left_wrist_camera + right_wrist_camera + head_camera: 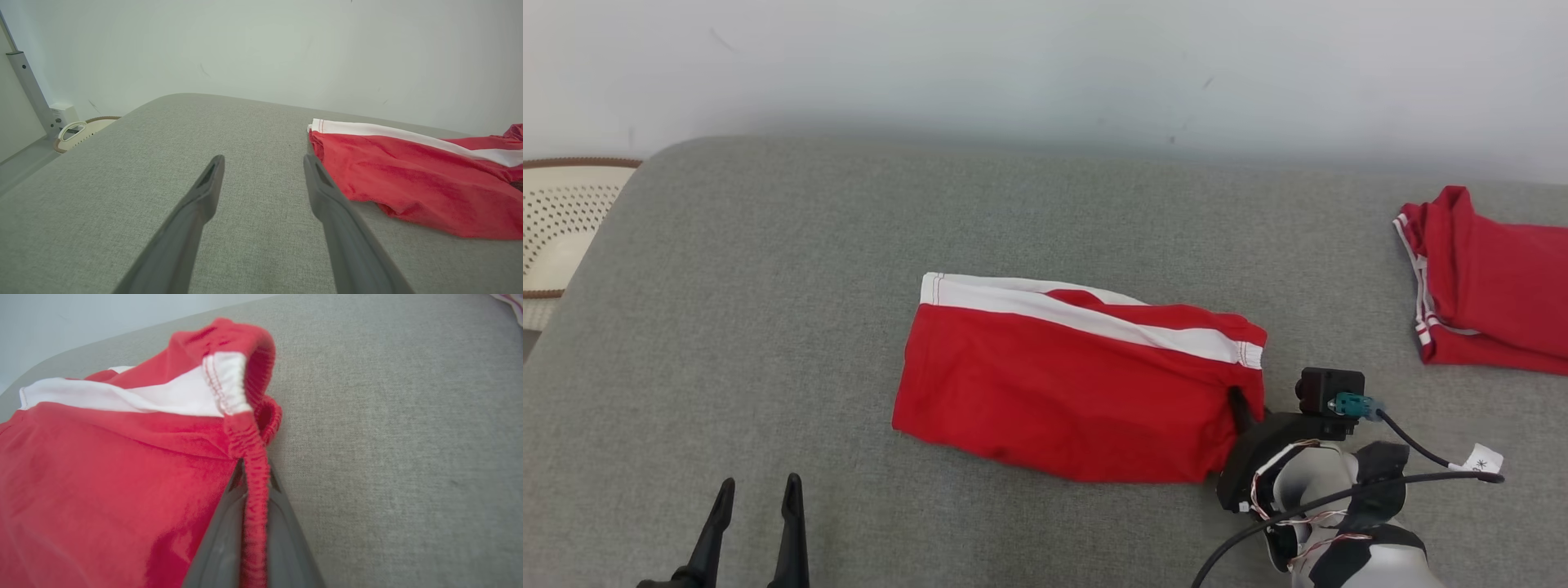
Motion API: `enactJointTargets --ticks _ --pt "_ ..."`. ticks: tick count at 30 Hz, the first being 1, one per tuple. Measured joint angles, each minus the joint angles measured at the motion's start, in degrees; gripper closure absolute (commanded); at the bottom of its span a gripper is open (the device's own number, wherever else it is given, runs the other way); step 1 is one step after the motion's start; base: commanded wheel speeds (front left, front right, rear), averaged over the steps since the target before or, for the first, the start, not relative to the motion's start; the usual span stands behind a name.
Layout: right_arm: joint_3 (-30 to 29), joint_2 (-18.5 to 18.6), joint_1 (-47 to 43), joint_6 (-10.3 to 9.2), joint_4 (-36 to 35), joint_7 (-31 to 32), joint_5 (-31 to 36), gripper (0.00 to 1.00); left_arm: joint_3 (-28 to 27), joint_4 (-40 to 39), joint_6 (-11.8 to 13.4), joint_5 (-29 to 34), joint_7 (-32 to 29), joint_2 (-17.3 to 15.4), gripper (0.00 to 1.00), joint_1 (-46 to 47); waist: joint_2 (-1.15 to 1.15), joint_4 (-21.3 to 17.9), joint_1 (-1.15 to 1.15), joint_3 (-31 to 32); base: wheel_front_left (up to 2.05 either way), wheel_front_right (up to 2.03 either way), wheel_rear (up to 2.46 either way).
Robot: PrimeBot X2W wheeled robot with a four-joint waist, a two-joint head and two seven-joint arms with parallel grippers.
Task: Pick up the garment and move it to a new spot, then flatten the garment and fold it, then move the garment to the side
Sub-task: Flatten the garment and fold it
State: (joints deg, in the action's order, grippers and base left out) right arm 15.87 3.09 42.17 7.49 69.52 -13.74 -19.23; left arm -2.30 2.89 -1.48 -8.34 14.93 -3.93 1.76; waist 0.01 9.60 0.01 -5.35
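Note:
The garment [1062, 384] is a pair of red shorts with a white side stripe, lying folded on the grey padded surface [768, 269]. My right gripper [1241, 408] is at its right end, shut on the elastic waistband [255, 486], which runs pinched between the two grey fingers [224, 531]. The garment [102, 477] spreads to the left of those fingers. My left gripper [756, 490] stands open near the front edge, left of the garment and apart from it. In the left wrist view the open left gripper [263, 163] has nothing between its fingers, and the garment [416, 183] lies just right of them.
A second red garment [1494, 286] with white trim lies at the surface's right edge. A pale perforated basket [564, 220] stands off the surface at far left. A white wall runs behind. Bare grey fabric lies left of and behind the shorts.

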Motion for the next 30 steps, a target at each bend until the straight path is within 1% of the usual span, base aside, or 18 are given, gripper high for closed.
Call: enactJointTargets --ticks 3,6,11,15,16,18,21,26,30 --pt "1.5 1.1 -0.7 0.02 -1.1 -0.2 -1.9 1.00 -0.5 0.0 0.0 0.0 0.0 0.1 0.00 -0.3 0.00 -0.6 0.00 0.6 0.00 0.00 0.00" --pt "4.9 4.4 -2.7 0.01 -3.9 1.2 -5.7 1.00 -0.6 0.0 -0.4 0.2 0.0 0.3 0.00 -1.1 0.00 -1.6 0.00 2.1 0.00 0.00 0.00" --pt "7.9 7.8 -4.5 0.01 -7.9 3.4 -10.2 1.00 -0.8 -0.3 -0.3 0.2 0.0 0.5 0.00 -2.3 0.00 -3.0 0.00 3.4 0.00 0.00 0.00" --pt "10.8 8.2 -6.3 0.01 -13.8 6.9 -16.2 1.00 -1.0 -0.4 -0.4 0.2 0.0 0.6 0.00 -2.7 0.00 -4.1 0.00 4.0 0.00 0.00 0.00" --pt "10.8 8.2 -6.3 0.01 -13.8 6.9 -16.2 1.00 -1.0 -0.4 -0.4 0.2 0.0 0.6 0.00 -2.7 0.00 -4.1 0.00 4.0 0.00 0.00 0.00" --pt "12.1 8.3 -7.3 0.01 -17.9 9.2 -20.7 1.00 -0.9 -0.4 -0.4 0.2 0.0 0.6 0.00 -2.7 0.00 -4.5 0.00 4.2 0.00 0.00 0.00" --pt "14.6 9.4 -8.5 0.01 -24.1 12.3 -26.1 1.00 -0.8 -0.3 -0.4 0.2 0.0 0.7 0.00 -2.8 0.00 -4.7 0.00 4.5 0.00 0.00 0.00" --pt "17.6 10.9 -9.9 0.01 -32.3 17.5 -34.8 1.00 -0.3 0.1 -0.5 0.2 0.0 0.8 0.00 -2.9 0.00 -4.4 0.00 4.9 0.00 0.00 0.00" --pt "18.3 11.1 -10.0 0.00 -35.9 20.6 -40.7 1.00 0.2 0.3 -0.5 0.1 0.0 0.8 0.00 -2.9 0.00 -3.5 -0.01 5.2 0.00 0.00 0.00"
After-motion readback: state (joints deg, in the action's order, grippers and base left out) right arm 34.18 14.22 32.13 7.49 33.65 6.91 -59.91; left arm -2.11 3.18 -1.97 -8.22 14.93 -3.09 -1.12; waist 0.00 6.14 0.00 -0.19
